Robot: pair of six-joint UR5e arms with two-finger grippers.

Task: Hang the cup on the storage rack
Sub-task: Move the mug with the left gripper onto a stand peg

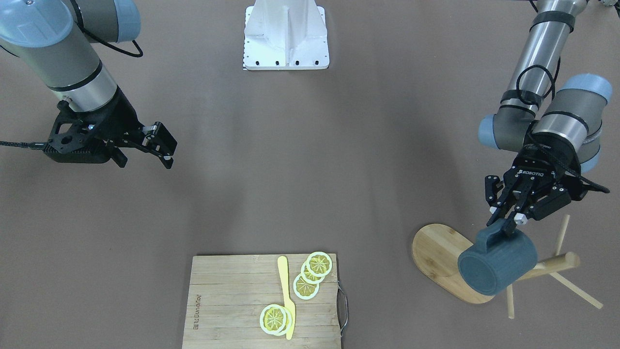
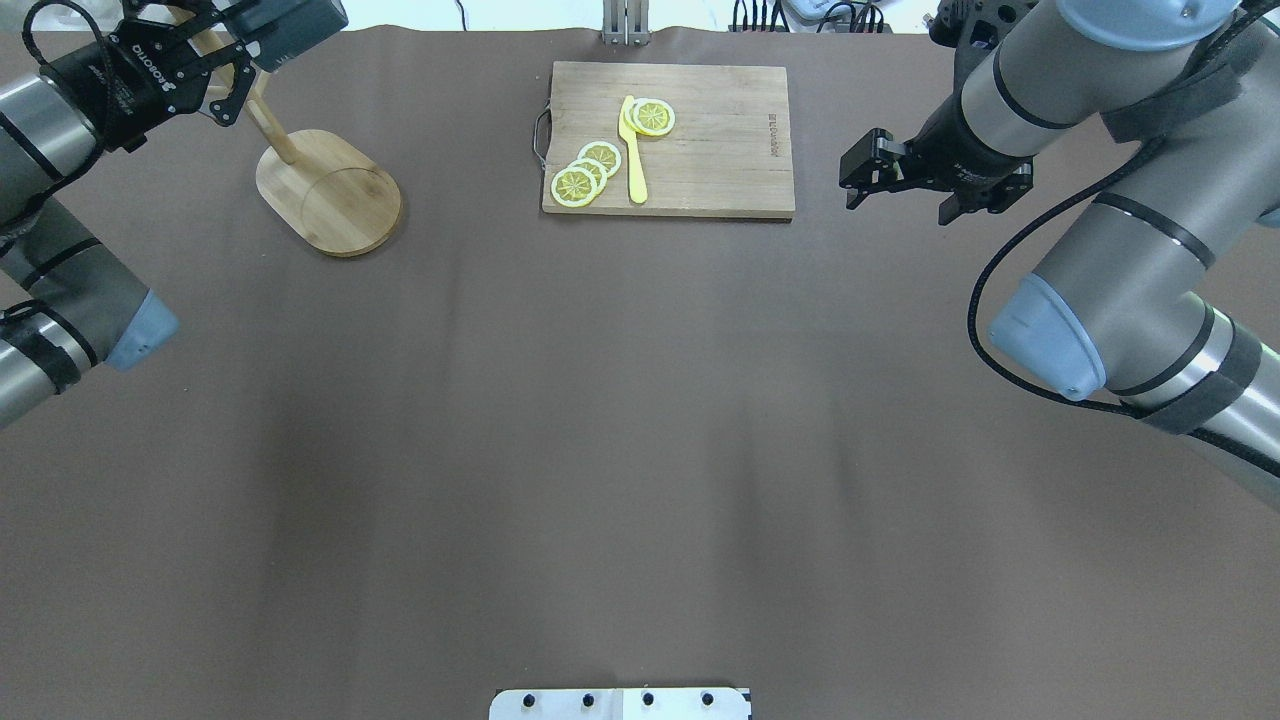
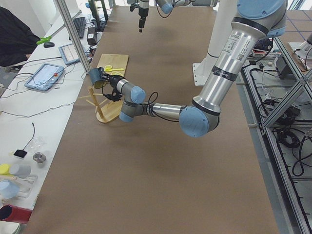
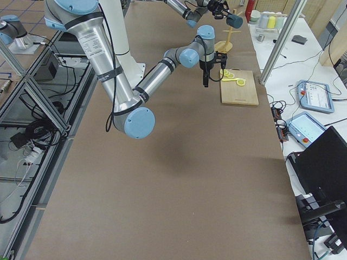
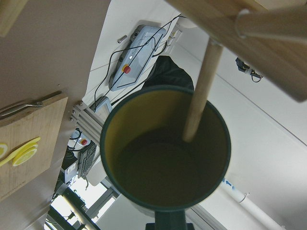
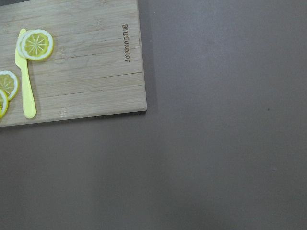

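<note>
My left gripper [image 1: 506, 224] is shut on the loop handle of the dark slate-blue cup [image 1: 499, 261]. It holds the cup on its side in the air, against the upper part of the bamboo storage rack [image 1: 441, 257]. The cup's bottom faces the front camera. In the left wrist view a thin peg [image 5: 201, 91] reaches into the cup's yellowish mouth [image 5: 165, 153], under the central post [image 5: 259, 43]. From overhead the cup [image 2: 285, 25] is beyond the rack's oval base [image 2: 330, 195]. My right gripper [image 1: 164, 145] is open and empty, hovering far from the rack.
A slatted wooden cutting board [image 1: 227, 300] with lemon slices [image 1: 310, 276] and a yellow knife [image 1: 286, 295] lies at the table's far middle edge from the robot. The right wrist view shows its corner [image 6: 96, 72]. The robot's white base [image 1: 286, 34] stands opposite.
</note>
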